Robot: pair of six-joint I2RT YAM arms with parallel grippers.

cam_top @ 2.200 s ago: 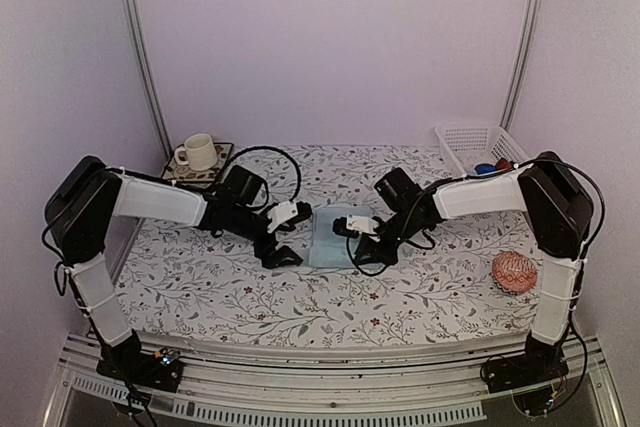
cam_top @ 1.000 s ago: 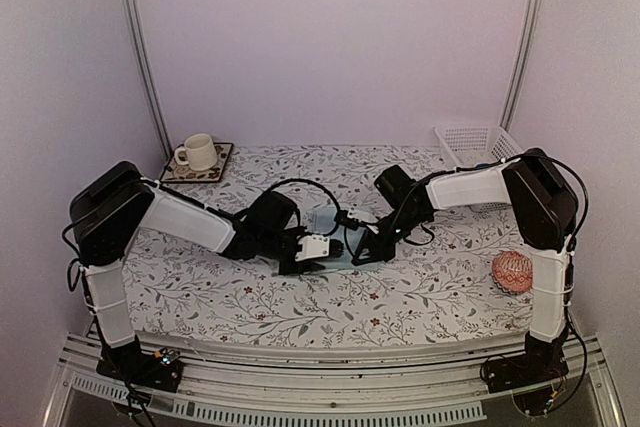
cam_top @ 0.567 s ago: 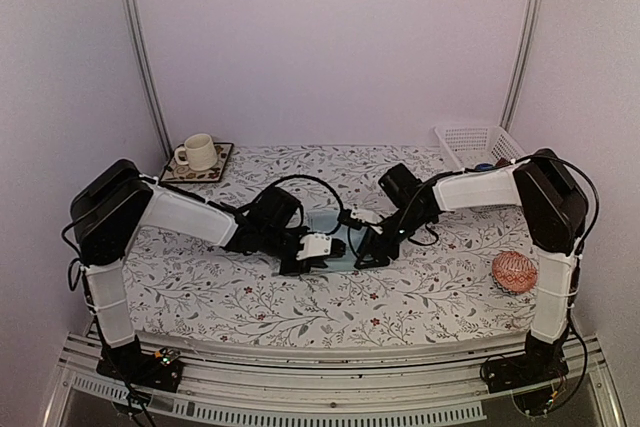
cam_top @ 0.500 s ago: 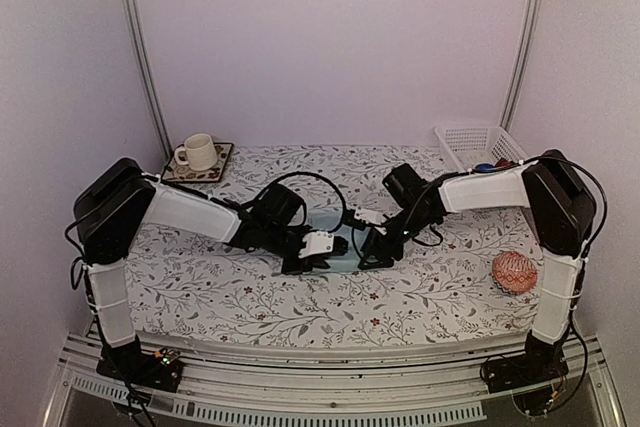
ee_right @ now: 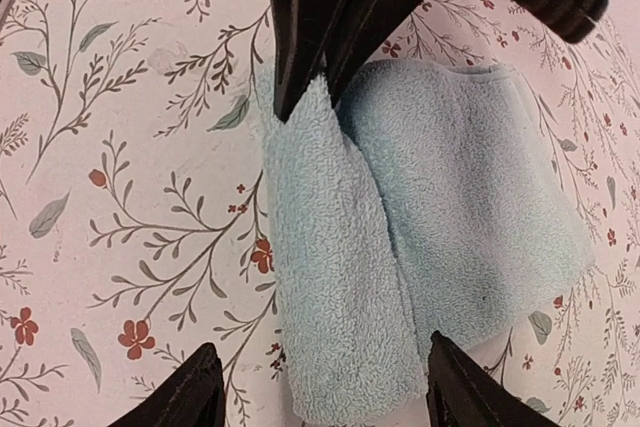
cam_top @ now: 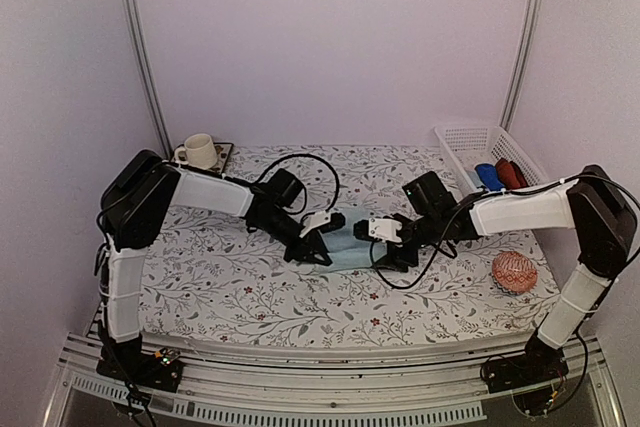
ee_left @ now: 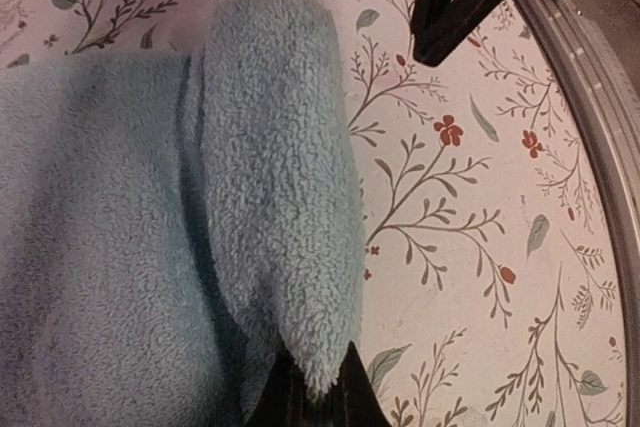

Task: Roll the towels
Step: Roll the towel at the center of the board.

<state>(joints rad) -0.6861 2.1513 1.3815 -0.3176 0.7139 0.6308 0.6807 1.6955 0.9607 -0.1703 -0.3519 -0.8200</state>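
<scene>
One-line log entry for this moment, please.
phase: rolling | light blue towel: one edge folded over | left pincer: shut on fold | right pincer: open, straddling towel end

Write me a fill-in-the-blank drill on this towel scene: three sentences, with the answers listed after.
The left fingers are shut on the light ___ towel.
The right fingers stand ___.
The cup sits at the back ___ corner of the table.
Missing words: blue; open; left.
</scene>
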